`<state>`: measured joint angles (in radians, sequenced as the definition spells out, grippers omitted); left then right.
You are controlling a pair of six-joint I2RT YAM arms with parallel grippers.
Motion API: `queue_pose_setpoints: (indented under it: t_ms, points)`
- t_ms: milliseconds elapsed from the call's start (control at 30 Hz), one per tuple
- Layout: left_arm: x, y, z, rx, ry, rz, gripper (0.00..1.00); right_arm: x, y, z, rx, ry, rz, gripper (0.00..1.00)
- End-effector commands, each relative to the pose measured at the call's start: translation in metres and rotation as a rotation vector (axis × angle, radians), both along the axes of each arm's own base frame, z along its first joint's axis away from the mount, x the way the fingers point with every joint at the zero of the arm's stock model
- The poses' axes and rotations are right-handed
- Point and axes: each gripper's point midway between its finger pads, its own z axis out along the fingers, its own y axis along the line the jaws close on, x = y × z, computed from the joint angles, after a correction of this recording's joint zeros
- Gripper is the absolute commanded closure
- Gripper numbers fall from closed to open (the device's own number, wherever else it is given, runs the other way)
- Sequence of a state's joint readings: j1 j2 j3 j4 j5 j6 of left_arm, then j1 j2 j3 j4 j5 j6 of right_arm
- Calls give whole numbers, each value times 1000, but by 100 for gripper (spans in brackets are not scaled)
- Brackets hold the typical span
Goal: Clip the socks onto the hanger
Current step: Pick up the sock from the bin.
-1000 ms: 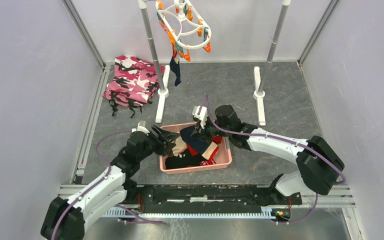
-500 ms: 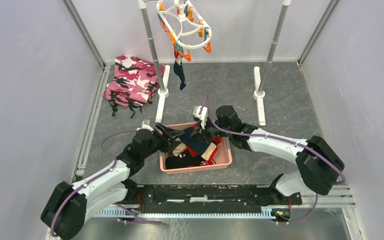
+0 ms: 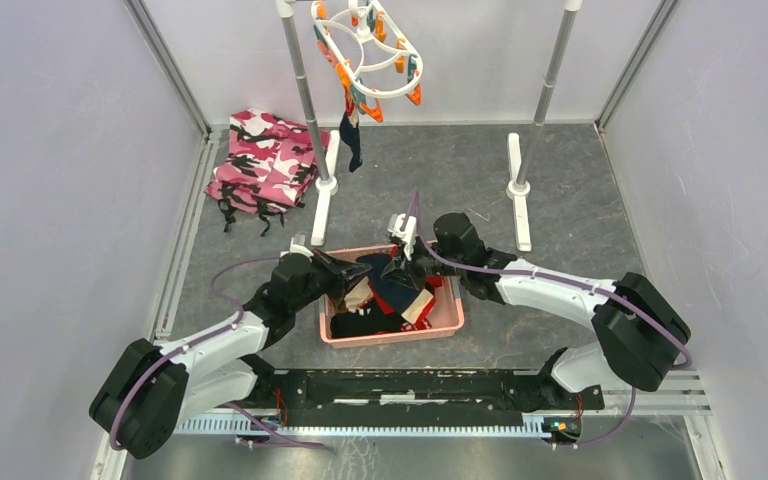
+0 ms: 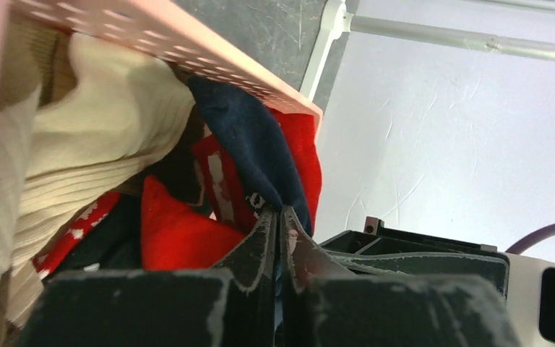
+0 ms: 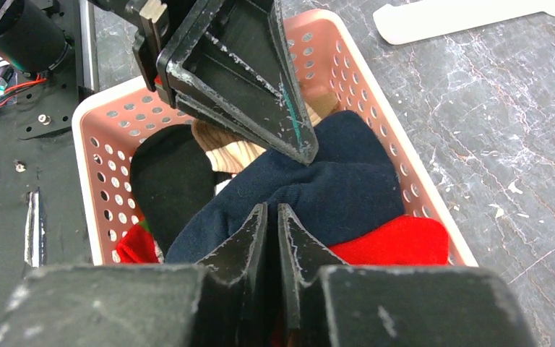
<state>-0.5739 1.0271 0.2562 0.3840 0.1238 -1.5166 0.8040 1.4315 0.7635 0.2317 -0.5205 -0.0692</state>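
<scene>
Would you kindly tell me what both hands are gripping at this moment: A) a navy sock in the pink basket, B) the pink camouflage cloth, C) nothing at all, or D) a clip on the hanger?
A: each wrist view shows its hand closed on dark blue fabric, with the left hand and the right hand both pinching the navy sock over the pink basket.

The socks point(image 3: 385, 300), navy, red, beige and black, lay heaped in the pink basket point(image 3: 392, 338). The white oval hanger point(image 3: 388, 92) hung high at the back, with one navy sock point(image 3: 351, 138) clipped under it.
</scene>
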Motion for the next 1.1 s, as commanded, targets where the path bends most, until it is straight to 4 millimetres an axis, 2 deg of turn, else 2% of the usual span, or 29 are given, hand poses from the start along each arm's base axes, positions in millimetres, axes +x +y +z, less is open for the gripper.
queue_pose_setpoints:
  t_ms: [0, 200, 333, 433, 567, 800, 967, 1067]
  points:
    - [11, -15, 48, -10, -226, -74, 98, -3, 0, 21, 61, -40, 7, 80]
    - [6, -2, 84, 201, -568, -136, 98, 2, -20, 28, 21, -105, -52, 51]
    - [-8, 7, 111, 366, -869, -206, 98, 3, -31, 44, 29, -164, -78, 43]
    - [-16, 13, 125, 434, -1004, -218, 98, 0, -35, 56, 46, -212, -66, 40]
    - [-20, 15, 145, 409, -1057, -196, 98, -12, -36, 71, 92, -269, -8, 38]
    - [-23, 13, 191, 191, -1050, -104, 98, -27, -30, 81, 172, -312, 63, 38]
    - [-19, 19, 230, 80, -1047, -14, 98, -26, -20, 84, 202, -329, 53, 38]
    - [-21, 17, 252, 32, -1071, -13, 98, -15, -18, 92, 242, -362, -2, 38]
